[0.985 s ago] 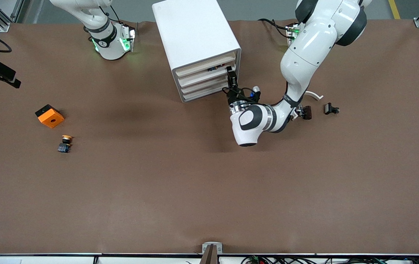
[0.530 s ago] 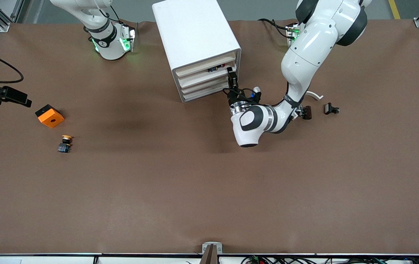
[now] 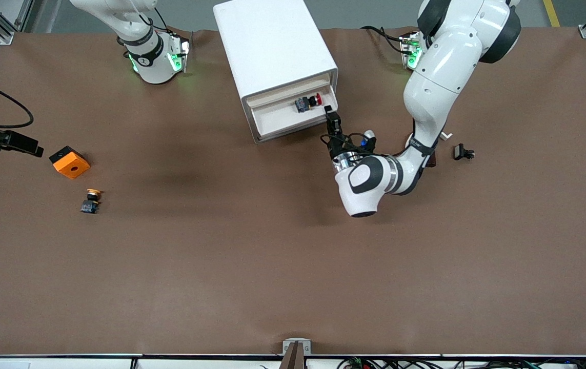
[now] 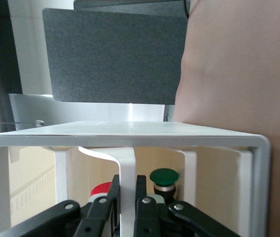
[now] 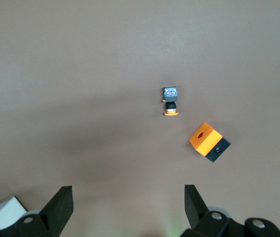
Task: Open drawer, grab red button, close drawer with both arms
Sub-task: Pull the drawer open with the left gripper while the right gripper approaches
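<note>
The white cabinet (image 3: pixel 272 46) stands between the two arm bases, and one drawer (image 3: pixel 282 117) is pulled out toward the front camera. In it lies the button (image 3: pixel 309 101), red cap on a black body; its red cap (image 4: pixel 99 188) also shows in the left wrist view. My left gripper (image 3: pixel 329 114) is shut on the drawer's white handle (image 4: pixel 127 163), fingers (image 4: pixel 141 190) pressed on either side of it. My right gripper (image 5: pixel 128 195) hangs open and empty over the right arm's end of the table.
An orange cube (image 3: pixel 69 162) (image 5: pixel 209 141) and a yellow-capped button (image 3: pixel 91 200) (image 5: pixel 170 101) lie below the right gripper. A green-capped button (image 4: pixel 164 177) shows beside the red cap. Small black parts (image 3: pixel 463 151) lie near the left arm's elbow.
The left gripper has drawn back toward the front camera with the handle, pulling the drawer out and baring the red button. The right arm's hand shifted slightly.
</note>
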Robot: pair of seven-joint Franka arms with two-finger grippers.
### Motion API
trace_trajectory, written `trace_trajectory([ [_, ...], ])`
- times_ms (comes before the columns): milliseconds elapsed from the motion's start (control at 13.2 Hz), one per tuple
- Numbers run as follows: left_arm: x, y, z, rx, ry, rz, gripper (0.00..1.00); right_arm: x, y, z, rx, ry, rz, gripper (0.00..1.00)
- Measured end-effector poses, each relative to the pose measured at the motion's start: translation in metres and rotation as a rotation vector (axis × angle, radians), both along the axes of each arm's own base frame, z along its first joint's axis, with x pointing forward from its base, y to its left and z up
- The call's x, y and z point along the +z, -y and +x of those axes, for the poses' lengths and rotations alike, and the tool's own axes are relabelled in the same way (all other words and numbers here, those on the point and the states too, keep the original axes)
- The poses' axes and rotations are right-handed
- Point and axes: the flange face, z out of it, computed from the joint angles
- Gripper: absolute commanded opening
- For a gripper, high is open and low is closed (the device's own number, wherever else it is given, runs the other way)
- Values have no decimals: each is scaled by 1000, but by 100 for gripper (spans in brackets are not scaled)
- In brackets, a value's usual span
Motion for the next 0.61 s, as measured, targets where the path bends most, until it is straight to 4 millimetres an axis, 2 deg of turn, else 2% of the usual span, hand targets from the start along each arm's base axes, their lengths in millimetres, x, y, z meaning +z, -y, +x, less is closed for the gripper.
trace_trajectory([
  [76, 2, -5, 8, 11, 15, 6, 0, 0, -7, 1, -65, 0, 5, 100],
  [227, 4, -15, 22, 32, 44, 18, 0, 1, -36, 2, -186, -4, 6, 100],
  [455, 9, -31, 43, 67, 86, 34, 0, 3, -99, 1, -333, -9, -14, 100],
  [606, 8, -37, 48, 80, 97, 41, 0, 4, -149, -5, -440, -16, -30, 100],
])
